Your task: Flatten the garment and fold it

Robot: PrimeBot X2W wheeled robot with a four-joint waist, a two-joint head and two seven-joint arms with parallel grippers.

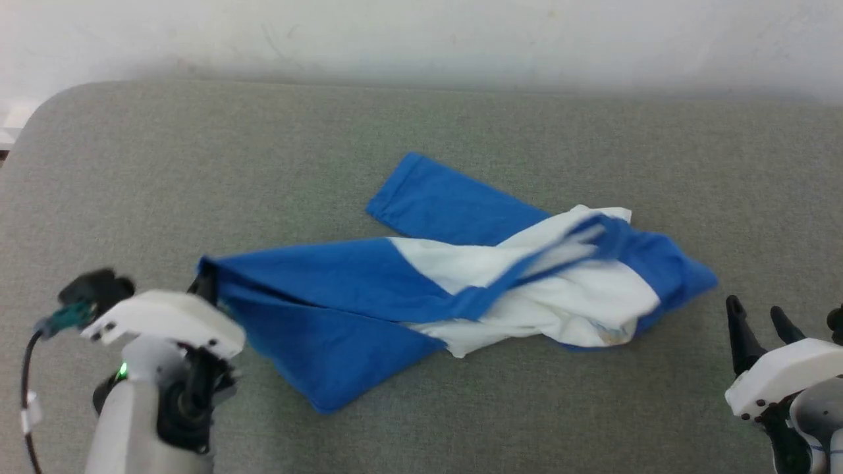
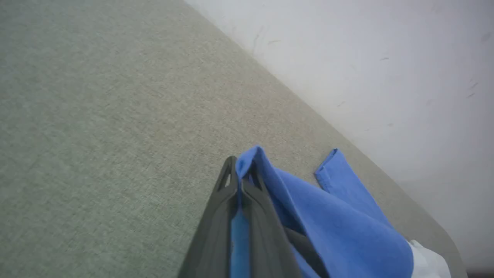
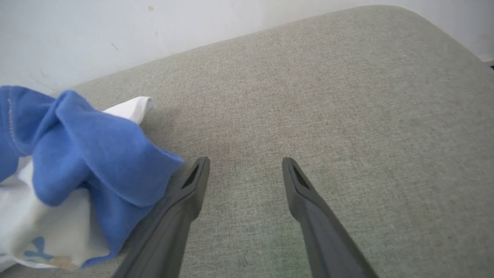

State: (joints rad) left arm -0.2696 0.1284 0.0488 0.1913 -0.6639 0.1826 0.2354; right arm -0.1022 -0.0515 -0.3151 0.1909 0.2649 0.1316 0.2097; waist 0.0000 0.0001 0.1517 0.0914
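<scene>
The garment (image 1: 461,276), a white T-shirt with bright blue sleeves, lies twisted and bunched across the middle of the grey surface. One blue sleeve sticks out toward the back. My left gripper (image 1: 201,284) is shut on the shirt's blue left end, and the left wrist view has blue cloth (image 2: 328,216) pinched between the dark fingers (image 2: 227,193) of the left gripper (image 2: 241,170). My right gripper (image 1: 757,315) stands open just right of the shirt's bunched right end, nothing between its fingers. In the right wrist view the right gripper (image 3: 245,166) is beside the blue and white folds (image 3: 88,154).
The grey fabric-covered surface (image 1: 593,131) runs wide on all sides of the shirt, with rounded back corners. A pale wall (image 1: 421,33) stands right behind its far edge. A dark cable (image 1: 26,375) hangs by my left arm.
</scene>
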